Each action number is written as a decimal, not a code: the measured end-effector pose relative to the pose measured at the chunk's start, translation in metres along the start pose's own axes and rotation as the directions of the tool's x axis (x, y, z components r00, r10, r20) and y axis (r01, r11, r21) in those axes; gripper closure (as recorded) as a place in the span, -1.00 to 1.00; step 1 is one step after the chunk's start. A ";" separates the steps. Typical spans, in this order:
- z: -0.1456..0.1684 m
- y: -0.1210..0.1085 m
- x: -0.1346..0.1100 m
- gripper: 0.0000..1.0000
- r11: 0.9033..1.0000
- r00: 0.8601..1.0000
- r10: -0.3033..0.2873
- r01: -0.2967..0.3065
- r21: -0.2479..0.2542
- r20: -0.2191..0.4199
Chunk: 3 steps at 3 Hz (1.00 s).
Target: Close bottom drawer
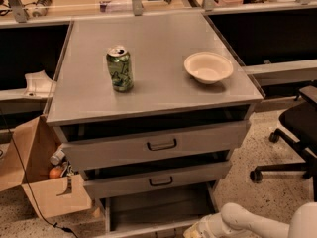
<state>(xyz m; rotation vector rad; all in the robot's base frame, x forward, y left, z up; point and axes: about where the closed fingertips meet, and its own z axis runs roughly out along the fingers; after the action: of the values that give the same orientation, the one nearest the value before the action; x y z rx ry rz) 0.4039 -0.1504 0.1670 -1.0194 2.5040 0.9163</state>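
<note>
The bottom drawer (pixel 158 207) stands pulled well out at the foot of the grey cabinet, lowest of three. Its wide shallow tray is open to view, and its front edge runs off the near edge of the picture, so its handle shows only in part.

The gripper (pixel 194 231) is at that drawer's near right corner, low against the near edge of the picture and partly cut off. Whether it touches the drawer, and whether its jaws are wide or narrow, I cannot tell. The pale, rounded arm (pixel 247 222) reaches it from the near right.

Just above the open tray sits the middle drawer (pixel 198 175), out a little, with a dark loop handle at its centre. Above that is the top drawer (pixel 208 140), taller-fronted, also out a little, with a dark gap under the cabinet's lid.

On the worktop (pixel 158 98) a green drink can (pixel 120 68) stands upright left of centre. A cream bowl (pixel 208 67) sits well apart from it, to the right.

Left of the cabinet, on the speckled floor, an open cardboard box (pixel 34 192) leans, with an orange round thing (pixel 55 172) inside it. To the right stands a black office chair (pixel 297 128) on castors.
</note>
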 end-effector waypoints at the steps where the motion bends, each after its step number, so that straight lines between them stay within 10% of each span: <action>1: 0.000 0.000 0.000 0.61 1.000 1.000 0.000 0.000 0.000 0.000; 3: 0.000 0.000 0.000 -0.47 1.000 1.000 0.000 0.000 0.000 0.000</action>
<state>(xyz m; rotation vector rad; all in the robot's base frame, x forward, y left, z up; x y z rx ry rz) 0.4039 -0.1503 0.1669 -1.0195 2.5040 0.9165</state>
